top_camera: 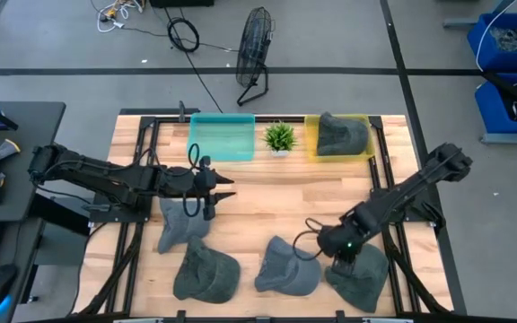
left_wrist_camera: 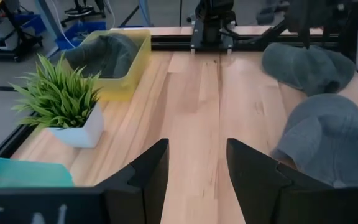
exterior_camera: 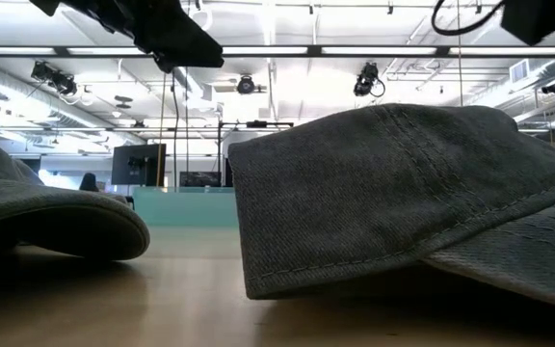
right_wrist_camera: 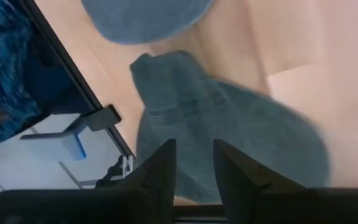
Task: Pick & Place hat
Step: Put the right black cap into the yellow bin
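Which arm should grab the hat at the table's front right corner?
Right. The right gripper hangs open directly above that hat, which fills its wrist view. The left gripper is open too, but sits mid-table near the teal bin, with other hats between it and that corner.

Both robot arms are matte black, built of blocky jointed segments. The left arm (top_camera: 106, 175) carries a thin black cable that loops loosely around its wrist section. The right arm (top_camera: 411, 193) has a similar black cable curling out in an arc near its wrist, and a small green indicator light (top_camera: 349, 243) glows on the housing there. The left gripper (left_wrist_camera: 197, 174) ends in two broad, flat-faced black fingers with angular, chamfered edges. The right gripper (right_wrist_camera: 194, 171) has the same dark wedge-shaped fingers. Faint white lettering marks the left wrist housing (left_wrist_camera: 36, 211), too cropped to read.
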